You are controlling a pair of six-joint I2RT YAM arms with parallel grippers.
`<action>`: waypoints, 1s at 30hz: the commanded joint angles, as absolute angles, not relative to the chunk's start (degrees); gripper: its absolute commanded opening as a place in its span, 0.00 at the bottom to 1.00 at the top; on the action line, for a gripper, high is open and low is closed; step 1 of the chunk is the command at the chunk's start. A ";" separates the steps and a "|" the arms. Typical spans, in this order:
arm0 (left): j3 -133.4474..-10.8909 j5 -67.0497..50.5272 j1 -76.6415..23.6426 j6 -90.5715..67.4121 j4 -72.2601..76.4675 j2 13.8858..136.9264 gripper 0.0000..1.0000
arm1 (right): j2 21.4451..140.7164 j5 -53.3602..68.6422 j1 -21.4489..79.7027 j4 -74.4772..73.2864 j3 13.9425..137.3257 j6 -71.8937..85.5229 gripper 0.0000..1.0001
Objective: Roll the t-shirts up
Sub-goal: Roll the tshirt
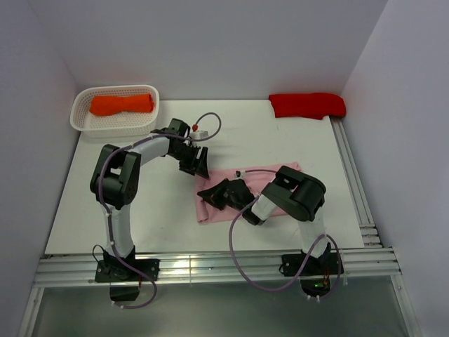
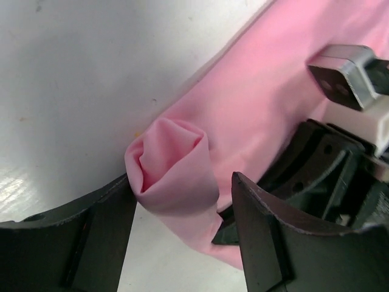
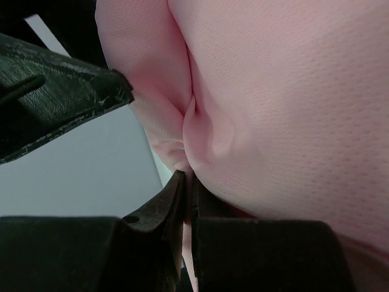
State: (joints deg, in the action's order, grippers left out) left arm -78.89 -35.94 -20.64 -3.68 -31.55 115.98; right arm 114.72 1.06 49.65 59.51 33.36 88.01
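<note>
The light pink t-shirt (image 1: 209, 209) lies as a folded strip across the middle of the table. In the left wrist view its end (image 2: 173, 164) is curled into a loose roll. My left gripper (image 1: 200, 167) is open, its fingers (image 2: 273, 237) on either side of that rolled end. My right gripper (image 1: 216, 194) sits on the shirt close beside the left one and is shut on a pinch of the pink cloth (image 3: 255, 109). An orange t-shirt (image 1: 121, 104) lies rolled in a basket. A bright red t-shirt (image 1: 307, 105) lies at the back right.
A white mesh basket (image 1: 84, 123) stands at the back left corner. White walls close in the table on three sides. Metal rails (image 1: 358, 203) run along the right and near edges. Cables loop from both arms over the table.
</note>
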 commanded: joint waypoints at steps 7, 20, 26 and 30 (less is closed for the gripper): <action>-82.17 -8.29 -26.19 -0.97 -34.45 117.07 0.61 | 113.21 0.09 49.57 43.78 34.72 85.08 0.00; -87.54 10.37 -28.39 2.81 -36.21 119.26 0.21 | 111.80 -2.46 49.83 40.52 34.63 85.69 0.00; -89.91 9.68 -28.74 3.34 -37.79 121.38 0.30 | 112.06 -2.29 50.18 40.69 34.80 86.31 0.00; -92.01 7.74 -28.74 3.16 -38.32 120.32 0.51 | 113.20 -1.67 50.19 41.13 35.77 87.36 0.00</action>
State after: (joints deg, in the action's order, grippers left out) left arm -89.27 4.56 -29.56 1.69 -39.79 119.33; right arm 111.96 -2.24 49.63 50.02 36.12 87.74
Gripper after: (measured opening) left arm 0.483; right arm 0.080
